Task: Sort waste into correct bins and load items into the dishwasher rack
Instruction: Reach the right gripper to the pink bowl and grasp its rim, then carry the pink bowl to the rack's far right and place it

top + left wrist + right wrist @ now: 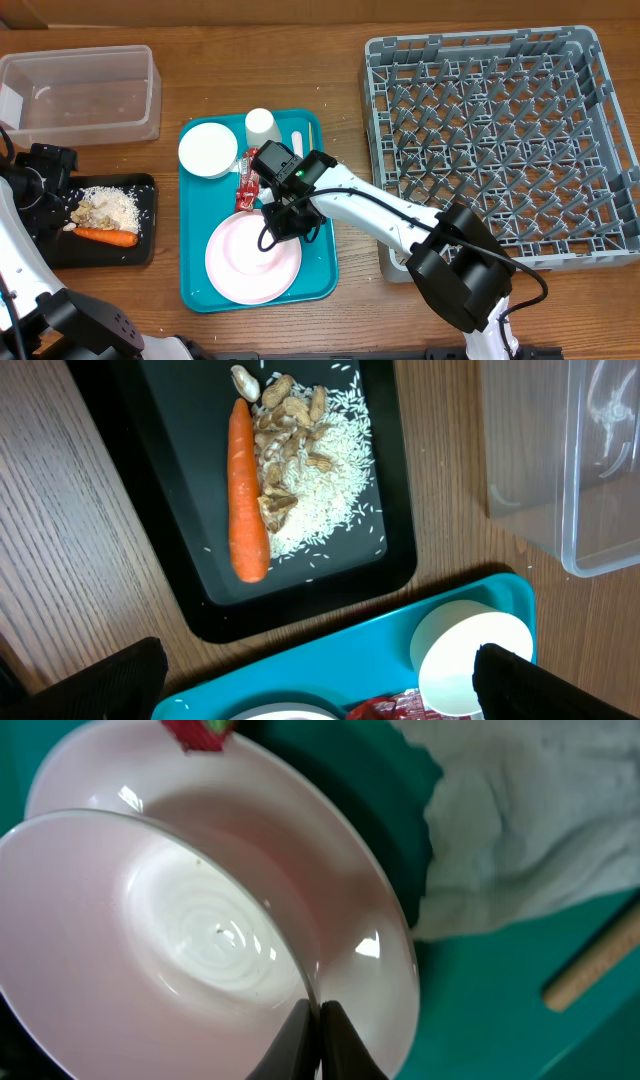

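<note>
small pink bowl [170, 940] sits just above the plate [375, 935], rim pinched tight by the right gripper [312, 1015]; best lifted straight up off the plate, level, so the thin-edge grip doesn't slip.

My overhead cam looks straight down on the whole table [330, 80], from the rack [480, 40] across to the black tray [148, 235]. The left wrist cam hangs fairly high over that black tray, facing down, and catches the teal tray [340, 650] corner too. The right wrist cam is jammed right up against the pink plate [370, 950] — overhead shows that plate as well.
</note>
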Available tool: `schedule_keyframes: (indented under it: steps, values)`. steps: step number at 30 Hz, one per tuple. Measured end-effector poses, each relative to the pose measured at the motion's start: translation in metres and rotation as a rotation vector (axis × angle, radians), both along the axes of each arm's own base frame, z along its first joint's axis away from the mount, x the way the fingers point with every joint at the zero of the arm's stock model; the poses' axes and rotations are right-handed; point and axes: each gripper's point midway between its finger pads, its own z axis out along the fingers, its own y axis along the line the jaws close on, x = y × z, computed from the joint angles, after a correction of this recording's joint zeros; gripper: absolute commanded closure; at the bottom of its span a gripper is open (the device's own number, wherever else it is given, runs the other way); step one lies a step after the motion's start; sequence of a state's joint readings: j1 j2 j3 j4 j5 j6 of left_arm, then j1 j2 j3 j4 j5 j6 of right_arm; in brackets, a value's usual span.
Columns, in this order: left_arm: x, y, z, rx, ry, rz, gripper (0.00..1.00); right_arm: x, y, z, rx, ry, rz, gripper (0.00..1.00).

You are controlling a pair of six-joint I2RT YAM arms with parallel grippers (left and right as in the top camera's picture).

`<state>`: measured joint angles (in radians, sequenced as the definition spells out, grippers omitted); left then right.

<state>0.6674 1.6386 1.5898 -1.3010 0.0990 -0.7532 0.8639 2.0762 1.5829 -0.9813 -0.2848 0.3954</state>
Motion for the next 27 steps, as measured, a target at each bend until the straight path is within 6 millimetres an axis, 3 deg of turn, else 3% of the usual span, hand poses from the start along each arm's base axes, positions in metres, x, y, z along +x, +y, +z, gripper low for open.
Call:
schedule_keyframes:
  steps: [3, 8, 11, 14, 19, 23, 27]
  values:
    - [0.000, 0.000, 0.000, 0.000, 0.000, 0.000, 0.00, 0.000, -0.007, 0.002, -0.021, 0.018, -0.009, 0.96]
    - [0.000, 0.000, 0.000, 0.000, 0.000, 0.001, 0.00, 0.027, -0.020, 0.026, 0.010, -0.011, -0.064, 0.96]
    - [0.000, 0.000, 0.000, 0.000, 0.000, 0.001, 0.00, 0.051, -0.038, 0.059, 0.062, -0.071, -0.115, 0.96]
    - [0.000, 0.000, 0.000, 0.000, 0.000, 0.001, 0.00, 0.078, -0.068, 0.100, 0.105, -0.156, -0.199, 0.96]
    - [0.000, 0.000, 0.000, 0.000, 0.000, 0.000, 0.00, 0.116, -0.140, 0.129, 0.060, -0.247, -0.377, 0.96]
    - [0.000, 0.000, 0.000, 0.002, 0.001, 0.001, 0.00, 0.142, -0.225, 0.126, -0.111, -0.289, -0.601, 0.96]
    - [0.000, 0.000, 0.000, 0.002, 0.002, 0.001, 0.00, 0.143, -0.315, 0.124, -0.380, -0.328, -0.856, 0.96]
